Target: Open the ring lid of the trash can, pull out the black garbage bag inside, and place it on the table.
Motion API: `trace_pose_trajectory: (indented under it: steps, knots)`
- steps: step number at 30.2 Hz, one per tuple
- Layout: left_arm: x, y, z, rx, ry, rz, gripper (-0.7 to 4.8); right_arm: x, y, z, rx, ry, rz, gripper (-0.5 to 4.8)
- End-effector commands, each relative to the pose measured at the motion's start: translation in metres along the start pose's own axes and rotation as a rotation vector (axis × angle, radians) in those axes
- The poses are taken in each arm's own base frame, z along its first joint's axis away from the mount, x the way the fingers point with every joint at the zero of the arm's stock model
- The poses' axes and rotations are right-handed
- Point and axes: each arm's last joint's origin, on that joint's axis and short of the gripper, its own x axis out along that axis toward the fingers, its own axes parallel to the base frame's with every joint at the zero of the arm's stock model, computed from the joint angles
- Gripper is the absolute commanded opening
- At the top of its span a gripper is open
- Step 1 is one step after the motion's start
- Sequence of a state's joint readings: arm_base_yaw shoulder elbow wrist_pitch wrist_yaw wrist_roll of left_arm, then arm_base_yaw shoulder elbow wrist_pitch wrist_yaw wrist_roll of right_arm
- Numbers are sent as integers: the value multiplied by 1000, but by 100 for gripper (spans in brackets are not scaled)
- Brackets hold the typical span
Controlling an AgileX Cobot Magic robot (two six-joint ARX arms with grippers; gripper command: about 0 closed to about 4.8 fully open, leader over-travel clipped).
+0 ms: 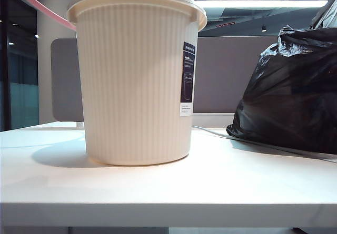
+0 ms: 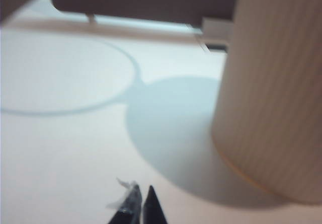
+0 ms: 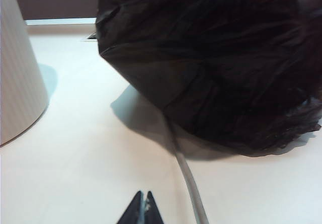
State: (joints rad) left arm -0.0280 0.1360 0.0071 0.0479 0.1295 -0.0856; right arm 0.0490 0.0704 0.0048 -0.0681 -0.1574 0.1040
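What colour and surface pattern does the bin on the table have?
The bin is cream-white with fine vertical ribs, clearest in the exterior view.

Left gripper (image 2: 141, 204) closed, low; right gripper (image 3: 143, 205) closed, low

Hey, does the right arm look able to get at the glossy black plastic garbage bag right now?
Probably yes. The right gripper, jaws shut, faces the glossy black garbage bag across bare white table; only a thin grey cable lies alongside. The cream ribbed trash can stands off to the side.
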Motion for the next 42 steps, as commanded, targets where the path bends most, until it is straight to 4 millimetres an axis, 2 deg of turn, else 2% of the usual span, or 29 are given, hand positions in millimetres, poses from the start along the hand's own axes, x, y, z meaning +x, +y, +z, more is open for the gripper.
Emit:
trace_pose_trajectory:
  steps: [1,13,42]
  knots:
    - [-3,1,5,6,-57,9,19,-1,0,2,-1,-22,-5,-1]
    - [-10,0,12,19,-149,5,19,-4,0,6,-11,-84,-1,-1]
    - [-10,0,12,19,-147,5,19,-4,0,6,-11,-83,-2,-1]
